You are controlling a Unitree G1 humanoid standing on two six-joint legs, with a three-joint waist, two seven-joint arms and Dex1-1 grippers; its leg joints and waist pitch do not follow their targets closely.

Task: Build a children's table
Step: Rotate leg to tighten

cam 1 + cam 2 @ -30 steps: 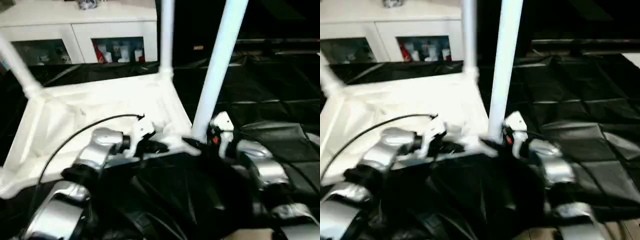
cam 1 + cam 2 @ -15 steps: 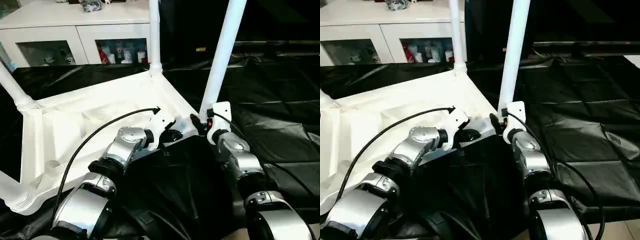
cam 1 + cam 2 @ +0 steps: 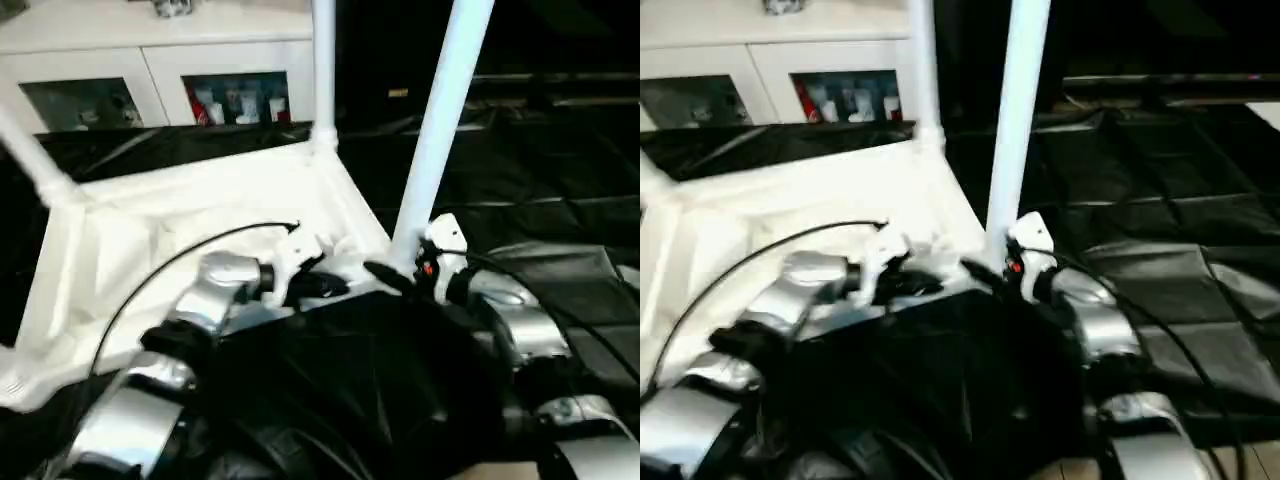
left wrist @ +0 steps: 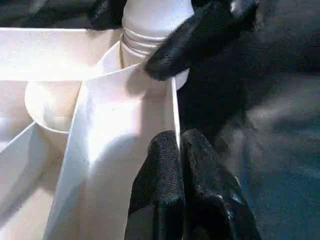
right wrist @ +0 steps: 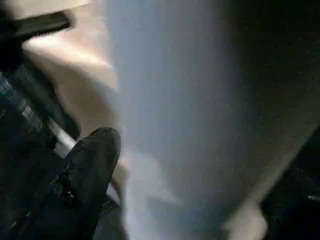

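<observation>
Lying upside down, the children's table (image 3: 200, 215) is bearing no readable writing; left gripper (image 4: 177, 150) pinched together, right gripper (image 3: 400, 278) unclear.

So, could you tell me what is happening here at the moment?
The robot is putting together a white children's table, which lies upside down on black sheeting with its legs pointing up. The left pincer, shut, rests at the rim of the tabletop next to the socket of the near leg. The right pincer sits at the foot of that same leg, one black finger lying against its ribbed base. A white cabinet stands behind.
</observation>
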